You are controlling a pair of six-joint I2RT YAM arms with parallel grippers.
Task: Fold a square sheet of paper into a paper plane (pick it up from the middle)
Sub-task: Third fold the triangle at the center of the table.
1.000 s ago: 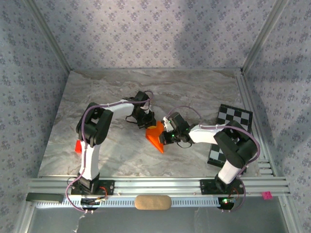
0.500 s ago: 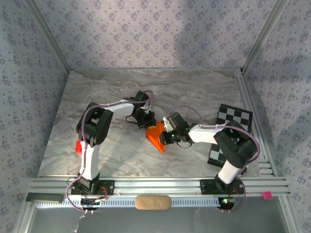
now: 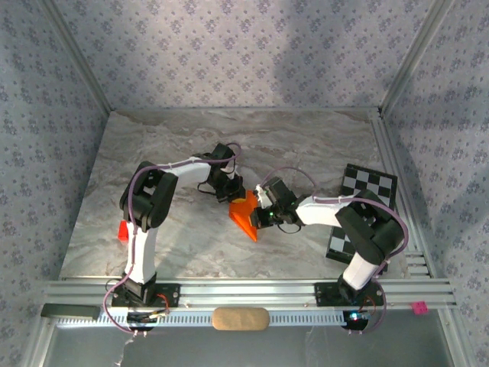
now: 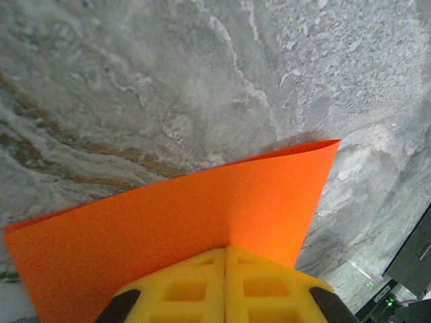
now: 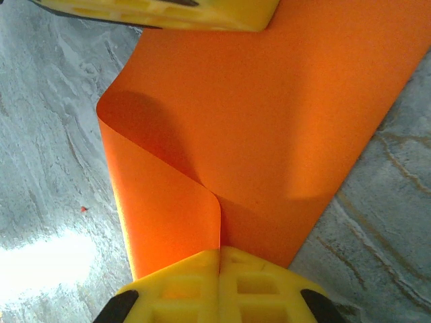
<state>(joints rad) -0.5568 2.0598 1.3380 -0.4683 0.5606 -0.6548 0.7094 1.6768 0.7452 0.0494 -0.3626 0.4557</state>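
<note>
The square sheet of paper is bright orange and lies partly folded at the table's middle, its near end coming to a point. My left gripper is shut on the sheet's far edge; in the left wrist view the yellow fingertips meet on the flat sheet. My right gripper is shut on the right side of the sheet. In the right wrist view its fingertips pinch a flap of the sheet that curls over at the left. The left gripper's yellow finger shows at the top there. The paper plane is out of view.
A black-and-white checkerboard card lies at the right, partly under the right arm. A small red object sits by the left arm. A tan oblong pad rests on the front rail. Patterned walls close the table's sides and back.
</note>
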